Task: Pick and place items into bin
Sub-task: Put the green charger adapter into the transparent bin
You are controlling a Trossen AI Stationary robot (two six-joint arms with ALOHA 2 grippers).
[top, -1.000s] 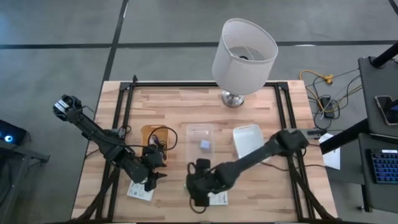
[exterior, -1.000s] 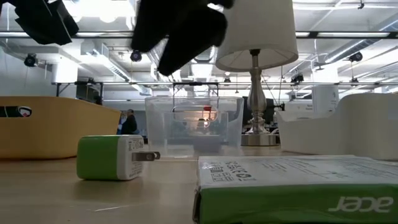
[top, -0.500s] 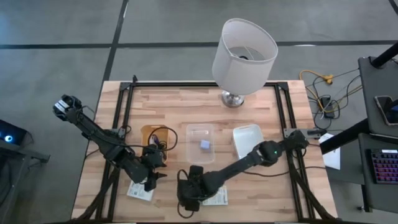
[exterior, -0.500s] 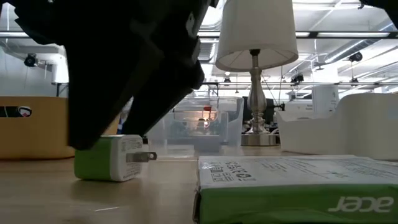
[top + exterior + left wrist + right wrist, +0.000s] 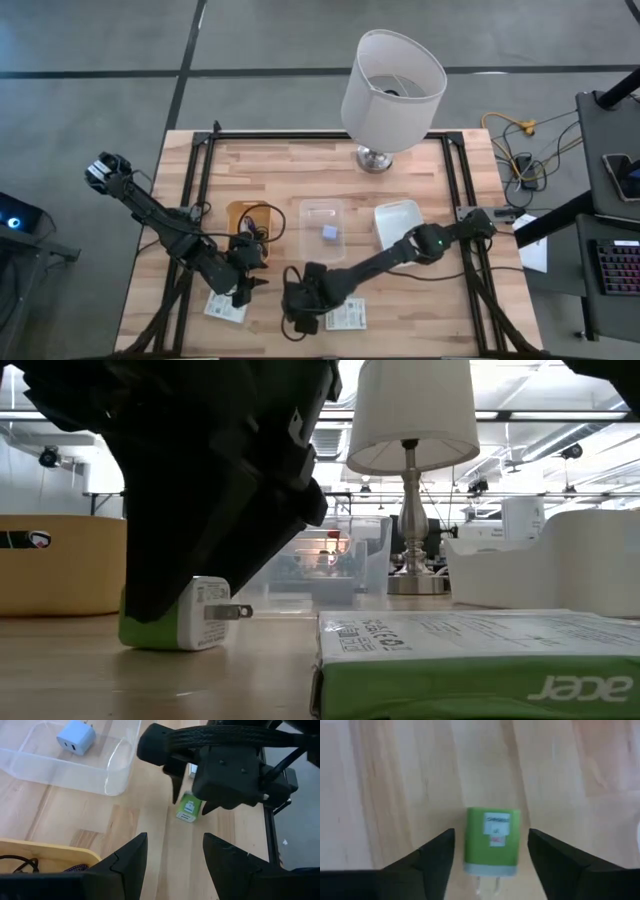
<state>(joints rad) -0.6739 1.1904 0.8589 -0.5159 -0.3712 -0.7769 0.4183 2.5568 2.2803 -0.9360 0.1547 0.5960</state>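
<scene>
A small green charger cube with metal prongs [image 5: 491,840] lies on the wood near the table's near edge; it also shows in the low view [image 5: 185,622] and the left wrist view [image 5: 189,808]. My right gripper [image 5: 491,837] is open and points down over it, one finger on each side, with a gap to each. In the high view the right gripper [image 5: 300,310] hides the cube. My left gripper [image 5: 174,842] is open and empty, waiting at the near left [image 5: 250,288]. The clear bin [image 5: 322,210] holds a grey-blue cube [image 5: 329,232].
Two white packets with green print lie near the near edge, one [image 5: 226,307] under my left gripper and one [image 5: 346,318] beside my right. A yellow tray [image 5: 240,212] with coiled cables sits left of the bin, a white tray [image 5: 398,225] to its right, and the lamp [image 5: 393,90] stands at the far edge.
My right gripper has moved toward the table's left and near edge and come down, so that its open fingers now stand around the green cube. The cube has stayed on the table. My left arm has kept still.
</scene>
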